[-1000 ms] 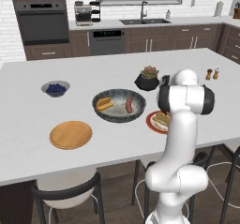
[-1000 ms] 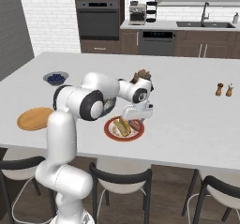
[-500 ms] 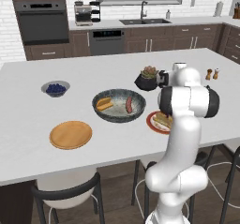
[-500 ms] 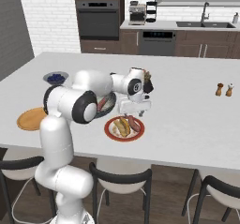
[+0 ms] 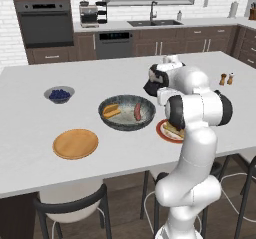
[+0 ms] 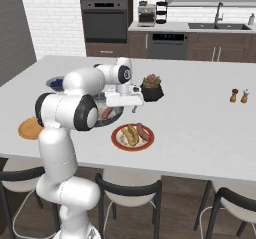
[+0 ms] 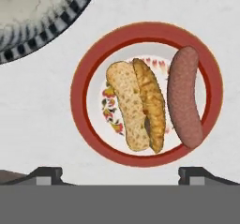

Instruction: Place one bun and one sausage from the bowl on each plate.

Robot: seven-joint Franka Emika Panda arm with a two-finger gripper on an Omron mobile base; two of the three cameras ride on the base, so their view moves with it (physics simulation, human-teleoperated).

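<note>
The white plate with the red rim point(image 7: 78, 96) lies straight below my gripper point(image 7: 120, 176), whose fingers stand wide open with nothing between them. On it rest a split bun point(image 7: 136, 106) and a sausage point(image 7: 185, 96), side by side. From the right base view, the gripper point(image 6: 131, 103) hangs above and just behind this plate point(image 6: 116, 133). The dark grey bowl point(image 5: 126, 125) sits left of it with one bun point(image 5: 111, 111) and one sausage point(image 5: 137, 111) inside. The orange-tan wooden plate point(image 5: 75, 143) lies bare at the front left.
A small grey bowl of blueberries point(image 5: 59, 94) stands at the far left. A potted plant point(image 6: 151, 87) sits just behind the gripper. Salt and pepper shakers point(image 6: 239, 95) stand far right. Stools line the counter's near edge.
The gripper's fingers have spread to full width and the hand has risen from the red-rimmed plate, leaving the bun and sausage lying on it.
</note>
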